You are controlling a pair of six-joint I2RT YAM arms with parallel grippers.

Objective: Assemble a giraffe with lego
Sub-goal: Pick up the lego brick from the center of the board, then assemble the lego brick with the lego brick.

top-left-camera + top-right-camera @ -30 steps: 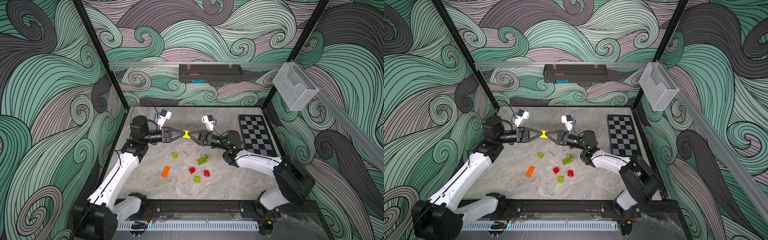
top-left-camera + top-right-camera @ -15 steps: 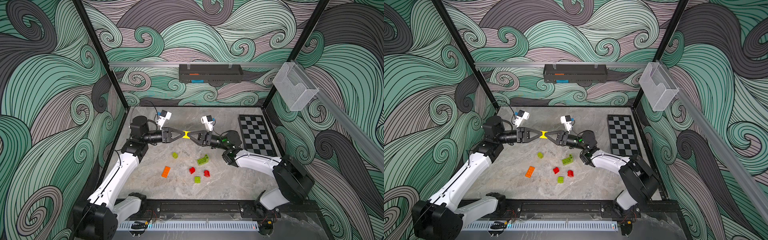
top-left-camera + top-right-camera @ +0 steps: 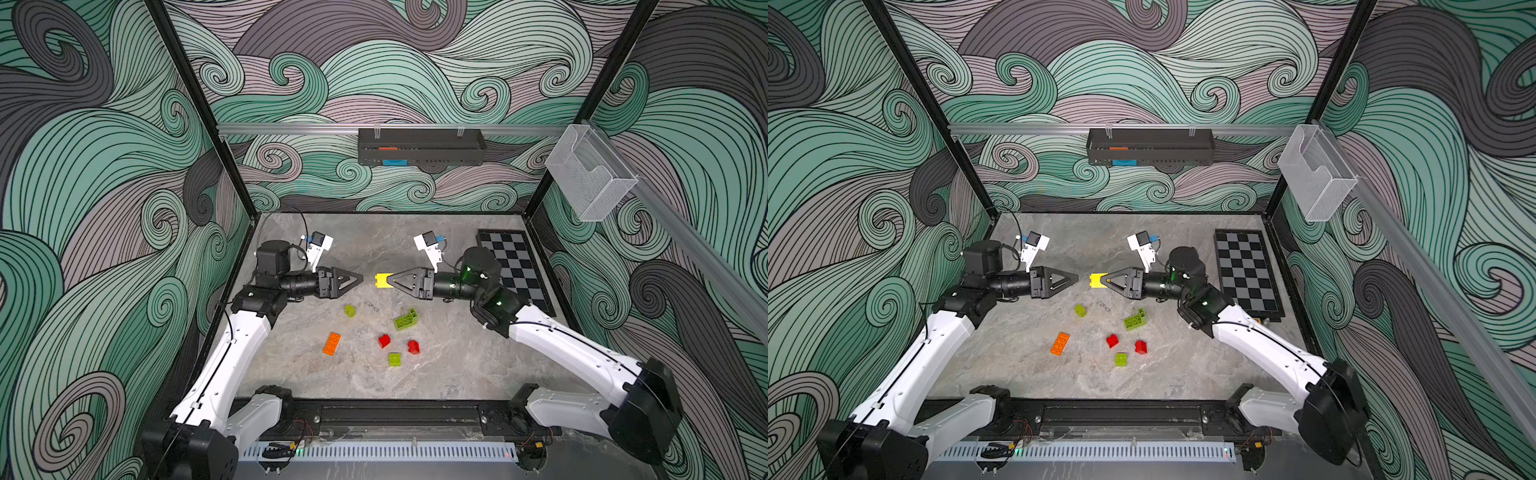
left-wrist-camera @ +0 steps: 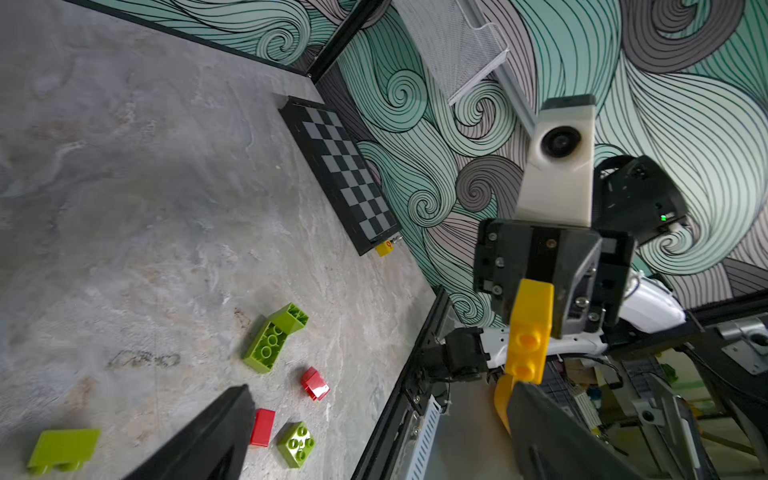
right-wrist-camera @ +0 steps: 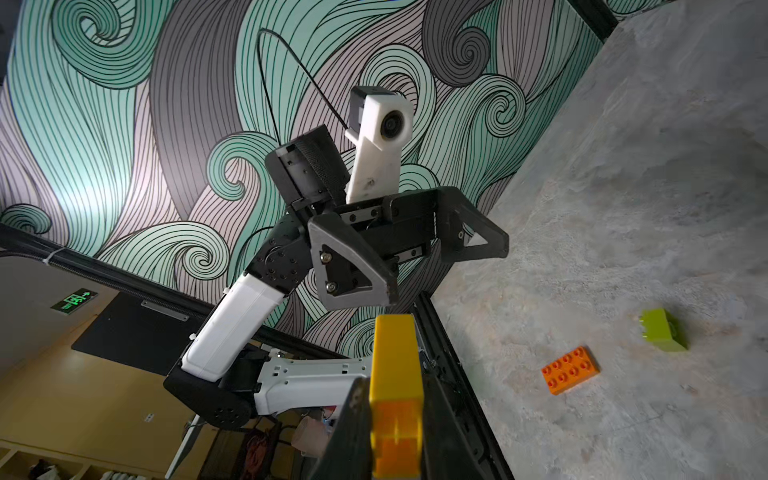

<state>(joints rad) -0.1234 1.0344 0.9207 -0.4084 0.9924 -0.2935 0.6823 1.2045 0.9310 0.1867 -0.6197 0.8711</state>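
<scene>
Green exit sign [image 5: 74,300] on beige wall [image 5: 45,365]; yellow tag's [image 4: 384,248] digit unclear.

Recorded as plain: yellow brick [image 3: 382,279], orange brick [image 3: 332,343], two red bricks [image 3: 384,340], lime bricks [image 3: 405,321]. The board [image 3: 519,257] is chequered black and grey. The table [image 3: 365,245] is veined in grey and beige — marble-like. The walls [image 3: 415,75] are covered in teal, mauve and charcoal swirls — each outlined in black. The arms [image 3: 232,361] are finished in white with black joints.
</scene>
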